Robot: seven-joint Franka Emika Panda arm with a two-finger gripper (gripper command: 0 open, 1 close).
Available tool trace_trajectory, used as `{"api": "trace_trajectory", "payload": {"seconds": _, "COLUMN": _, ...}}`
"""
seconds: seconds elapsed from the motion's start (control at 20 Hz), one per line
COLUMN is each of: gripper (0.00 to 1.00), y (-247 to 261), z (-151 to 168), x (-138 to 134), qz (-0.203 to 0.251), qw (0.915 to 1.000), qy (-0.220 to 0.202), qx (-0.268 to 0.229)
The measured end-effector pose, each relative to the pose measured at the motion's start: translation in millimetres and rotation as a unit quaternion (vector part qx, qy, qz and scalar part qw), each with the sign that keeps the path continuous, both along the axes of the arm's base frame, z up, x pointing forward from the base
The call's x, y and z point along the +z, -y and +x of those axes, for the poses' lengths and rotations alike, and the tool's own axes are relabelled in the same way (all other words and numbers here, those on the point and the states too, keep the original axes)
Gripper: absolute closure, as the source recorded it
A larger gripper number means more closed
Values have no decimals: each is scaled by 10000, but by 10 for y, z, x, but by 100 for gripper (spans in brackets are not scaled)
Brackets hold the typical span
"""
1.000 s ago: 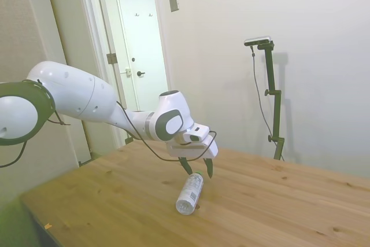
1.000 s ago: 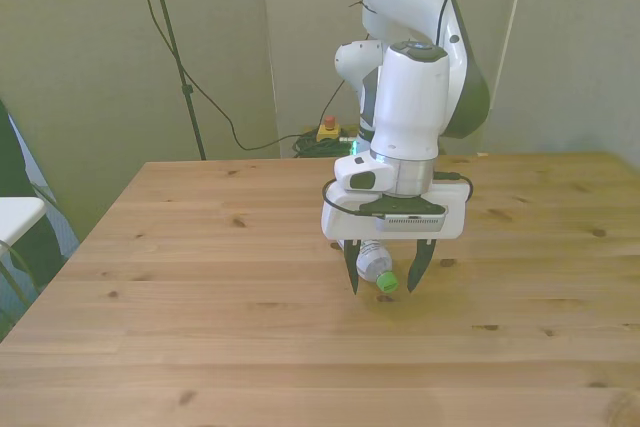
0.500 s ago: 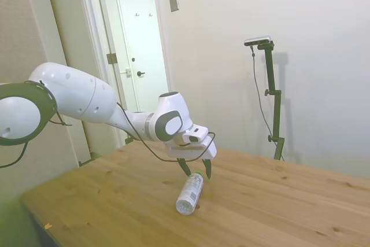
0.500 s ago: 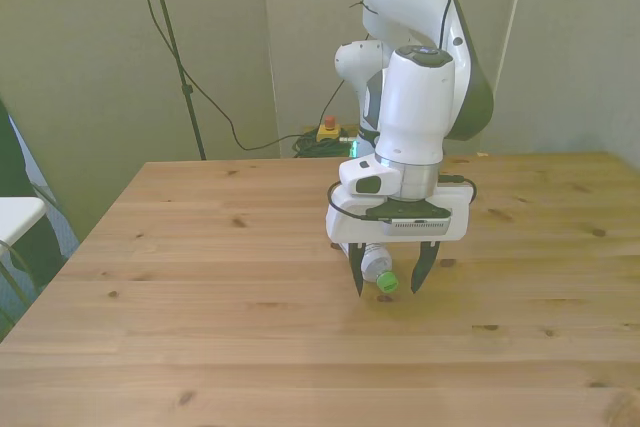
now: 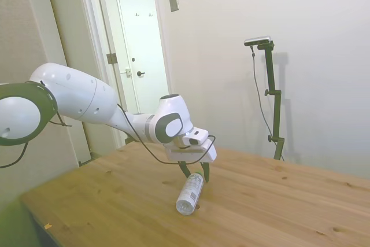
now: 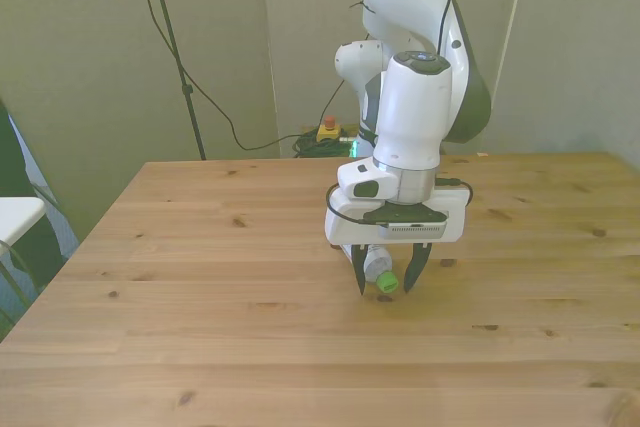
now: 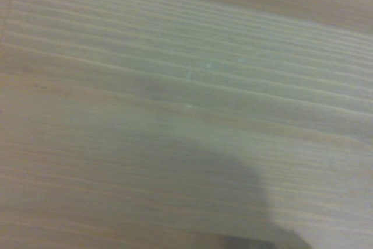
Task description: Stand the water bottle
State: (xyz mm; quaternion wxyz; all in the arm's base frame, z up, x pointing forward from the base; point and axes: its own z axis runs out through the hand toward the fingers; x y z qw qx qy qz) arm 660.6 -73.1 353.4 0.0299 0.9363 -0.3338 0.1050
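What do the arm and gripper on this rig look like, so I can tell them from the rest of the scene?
The arm is glossy white with rounded segments and dark grey joint rings. A thin black cable loops along it down to the wrist. The gripper has a flat white body with a dark slotted strip on its face and two slim black fingers. A small white box with a dark front sits on the wrist.

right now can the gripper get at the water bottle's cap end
Probably yes: the gripper is open, its fingers either side of the green cap of the lying water bottle, with nothing else nearby.
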Motion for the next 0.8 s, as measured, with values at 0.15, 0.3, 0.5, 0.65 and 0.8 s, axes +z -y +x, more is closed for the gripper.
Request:
{"api": "trace_trajectory", "payload": {"seconds": 0.15, "gripper": 100, "y": 43, "z": -1, "x": -8, "qz": -15, "qw": 10000, "qy": -6, "qx": -30}}
{"api": "trace_trajectory", "payload": {"seconds": 0.3, "gripper": 100, "y": 87, "z": 26, "x": -10, "qz": -37, "qw": 10000, "qy": 10, "qx": -67}}
{"api": "trace_trajectory", "payload": {"seconds": 0.5, "gripper": 100, "y": 95, "z": 60, "x": -11, "qz": -66, "qw": 9999, "qy": -15, "qx": -97}}
{"api": "trace_trajectory", "payload": {"seconds": 0.65, "gripper": 100, "y": 75, "z": 82, "x": -1, "qz": -60, "qw": 9997, "qy": -64, "qx": -244}}
{"api": "trace_trajectory", "payload": {"seconds": 0.8, "gripper": 100, "y": 40, "z": 125, "x": 6, "qz": -29, "qw": 9983, "qy": -43, "qx": -573}}
